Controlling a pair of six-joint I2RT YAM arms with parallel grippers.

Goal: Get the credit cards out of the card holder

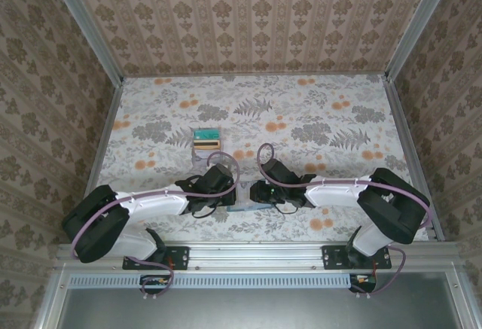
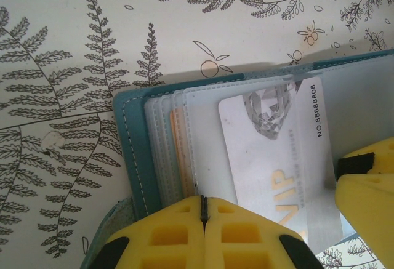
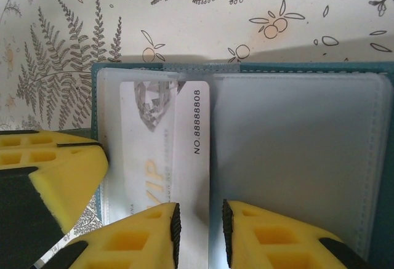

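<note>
- Card holder (image 3: 295, 152): 1 folding case, lying open and flat near the front of the table (image 1: 324, 111), between both grippers. Dark teal cover, pale blue-grey lining, clear plastic sleeves.
- VIP card (image 2: 277, 158): 1 silvery-white card inside a clear sleeve, with gold "VIP" lettering, a diamond print and a number along 1 edge.
- Credit cards (image 1: 205, 139): 2 lie together farther back, well apart from the holder. 1 is teal-green, 1 orange-yellow with a dark stripe.
- Left gripper (image 2: 203, 220): we note yellow jaws pressed together at the sleeves' edge. Whether they pinch a sleeve we cannot tell.
- Right gripper (image 3: 200, 232): jaws slightly parted, the VIP card's long edge beneath the gap.
</note>
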